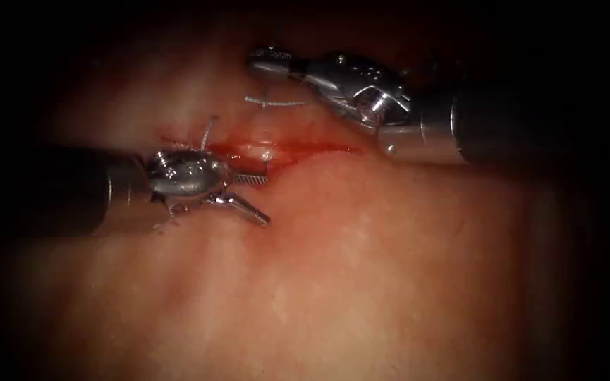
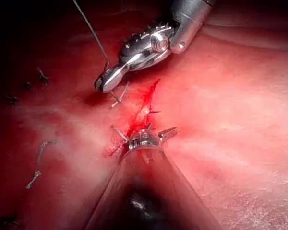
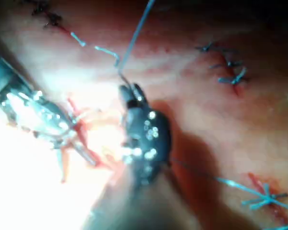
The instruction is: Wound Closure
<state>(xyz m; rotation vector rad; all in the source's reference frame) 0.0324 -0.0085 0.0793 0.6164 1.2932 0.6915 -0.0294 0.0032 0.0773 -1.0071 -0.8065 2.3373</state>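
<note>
Lying at nine o'clock in the endoscope view, the left tool [image 1: 248, 194] spreads its jaws, empty, over the cut [image 1: 276, 149] in the tissue [image 1: 361, 268]. At one o'clock, the right tool [image 1: 266, 62] pinches the needle [image 2: 91, 28].

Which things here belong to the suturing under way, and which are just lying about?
In use: pink pork tissue; its red cut; needle, held in the shut right tool; fine taut thread trailing from it; left tool, open at the cut, holding nothing.
Lying about: short loose cut ends of thread; finished knotted stitches elsewhere.
</note>
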